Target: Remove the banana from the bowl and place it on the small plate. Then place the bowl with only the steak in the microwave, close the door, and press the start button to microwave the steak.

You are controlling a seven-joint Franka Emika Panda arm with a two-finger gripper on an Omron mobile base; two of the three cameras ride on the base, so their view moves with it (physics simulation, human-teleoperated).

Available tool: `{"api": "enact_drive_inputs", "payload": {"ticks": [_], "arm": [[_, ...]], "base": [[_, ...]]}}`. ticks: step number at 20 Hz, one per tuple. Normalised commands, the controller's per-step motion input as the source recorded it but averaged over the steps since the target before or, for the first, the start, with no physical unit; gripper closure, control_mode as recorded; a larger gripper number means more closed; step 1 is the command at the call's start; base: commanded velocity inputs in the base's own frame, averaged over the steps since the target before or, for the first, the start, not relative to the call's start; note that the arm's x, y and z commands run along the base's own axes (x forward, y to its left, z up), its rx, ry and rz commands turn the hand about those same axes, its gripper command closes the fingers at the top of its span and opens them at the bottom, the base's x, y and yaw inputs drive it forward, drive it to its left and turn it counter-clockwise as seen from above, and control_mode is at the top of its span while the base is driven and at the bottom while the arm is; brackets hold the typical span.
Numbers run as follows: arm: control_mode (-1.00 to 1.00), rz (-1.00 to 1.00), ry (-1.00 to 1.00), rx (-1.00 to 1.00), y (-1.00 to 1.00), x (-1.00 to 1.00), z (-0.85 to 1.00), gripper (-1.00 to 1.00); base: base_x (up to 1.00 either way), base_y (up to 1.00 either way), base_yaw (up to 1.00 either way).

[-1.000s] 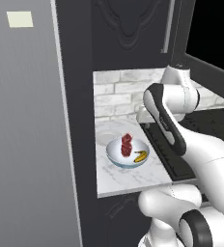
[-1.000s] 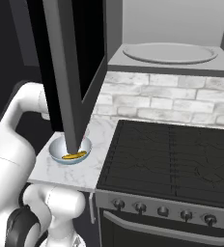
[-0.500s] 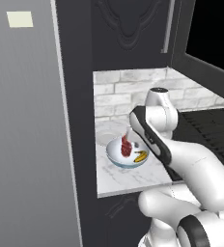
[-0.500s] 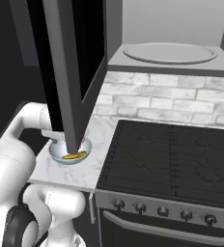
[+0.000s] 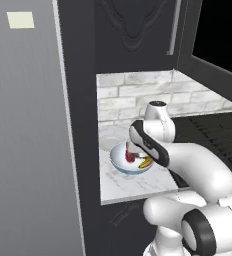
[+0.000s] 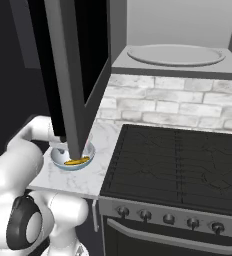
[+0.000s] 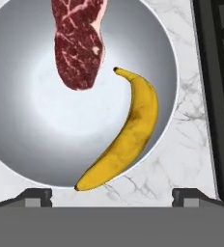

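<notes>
In the left base view, the round bowl was seen on the marble counter, steak inside. In the right base view, the microwave door hid part of it. In the hand view, the curved yellow banana lay beside the marbled steak; the gripper was spread wide, holding nothing.

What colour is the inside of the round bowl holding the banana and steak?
Plain pale grey-white inside the round bowl, with no pattern; clearest in the hand view.

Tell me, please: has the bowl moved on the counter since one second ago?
No. In the left base view the bowl sits at the same spot on the marble counter, just before the brick wall; only the arm came down over it.
</notes>
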Motion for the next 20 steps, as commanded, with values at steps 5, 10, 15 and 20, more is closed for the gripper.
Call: {"api": "enact_drive_inputs", "payload": {"ticks": [5,10,15,20], "arm": [[-1.00,0.00,0.06,0.00,0.00,0.38,-0.27,-1.00],[-1.00,0.00,0.01,0.00,0.00,0.14,-0.33,-1.00],[-1.00,0.00,0.00,0.00,0.00,-0.06,-0.25,-1.00],[-1.00,0.00,0.00,0.00,0.00,0.00,-0.28,-1.00]], "base": [[0.00,0.00,0.00],[0.00,0.00,0.00],[0.00,0.00,0.00],[0.00,0.00,0.00]]}}
